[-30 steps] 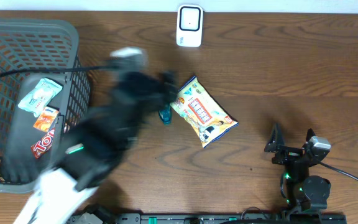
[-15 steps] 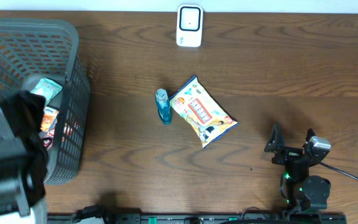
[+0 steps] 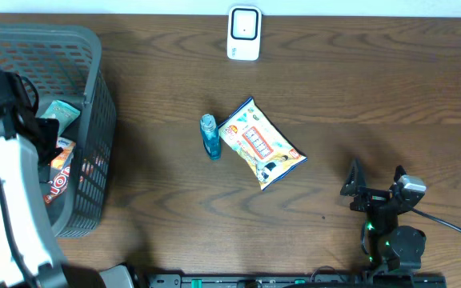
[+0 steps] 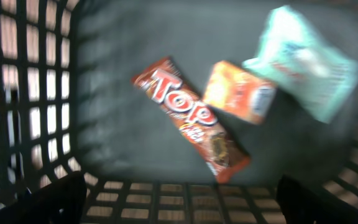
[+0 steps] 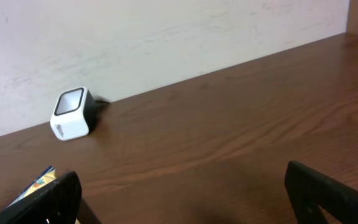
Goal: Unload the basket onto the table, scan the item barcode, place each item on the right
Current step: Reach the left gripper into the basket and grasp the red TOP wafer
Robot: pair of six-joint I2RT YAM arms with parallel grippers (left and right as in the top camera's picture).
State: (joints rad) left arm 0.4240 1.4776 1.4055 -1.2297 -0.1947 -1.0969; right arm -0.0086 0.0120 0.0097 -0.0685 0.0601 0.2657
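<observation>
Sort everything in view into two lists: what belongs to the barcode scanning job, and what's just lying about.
For the job: scanner; basket; Top bar, orange packet and mint-green pack inside it; open left gripper above them.

Lying about, as far as I can tell: blue bottle and snack bag on the table; open right gripper, holding nothing.

The counter [image 3: 374, 88] is smooth dark wood grain; the basket [image 3: 101, 120], matt grey plastic lattice; the snack bag [image 3: 261, 144], glossy printed film; the scanner [image 3: 244, 34], smooth white plastic; the bottle [image 3: 210, 136], clear blue plastic.
</observation>
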